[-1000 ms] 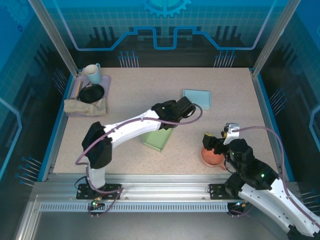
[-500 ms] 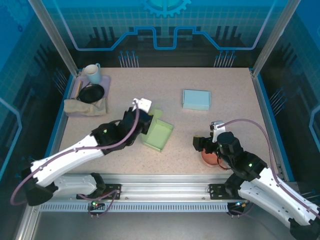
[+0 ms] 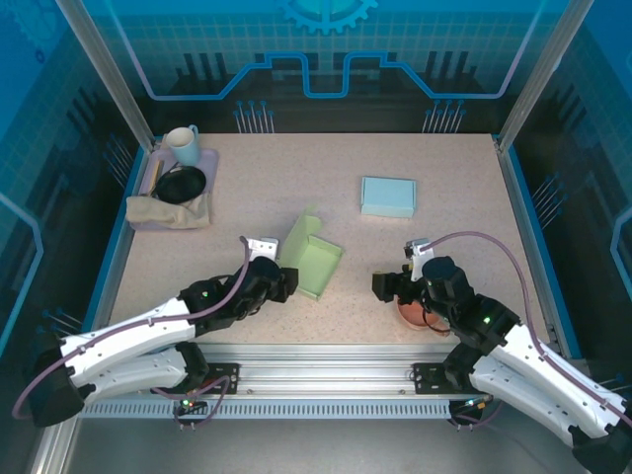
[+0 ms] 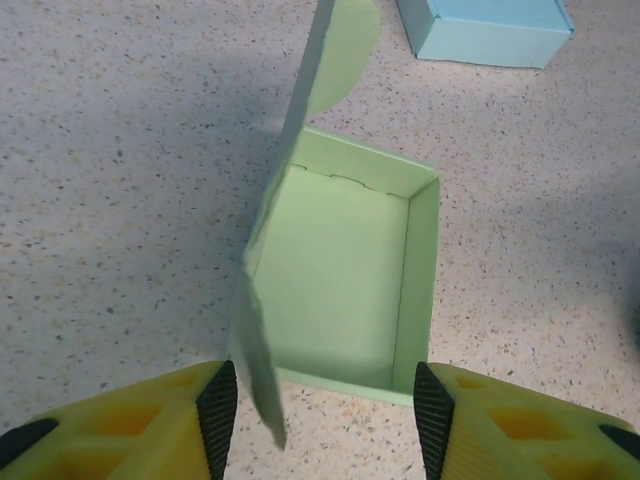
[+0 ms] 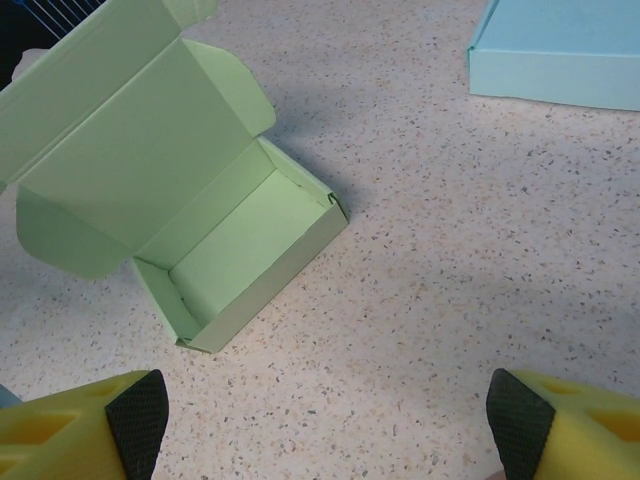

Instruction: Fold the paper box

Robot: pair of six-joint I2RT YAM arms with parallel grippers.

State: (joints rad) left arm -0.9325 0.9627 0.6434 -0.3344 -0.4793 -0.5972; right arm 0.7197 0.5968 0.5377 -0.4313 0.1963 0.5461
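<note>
Just ahead of the left tool (image 4: pixel 325 415), jaws apart and empty, the green paper box (image 4: pixel 340 290) sits on the desk (image 4: pixel 120 200), lid (image 5: pixel 110 130) upright. Right tool (image 5: pixel 325 410) likewise spread and empty, box to its front-left. Judged light, thin card that creases easily. Pinch the lid's free edge and press gently.

Bright even overhead light; soft shadows; sharp, slight near-edge blur.

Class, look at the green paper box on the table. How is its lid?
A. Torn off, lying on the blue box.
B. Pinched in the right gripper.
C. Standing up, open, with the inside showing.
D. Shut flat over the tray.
C: the green paper box has its lid standing up from one long side, with the empty inside showing.
</note>
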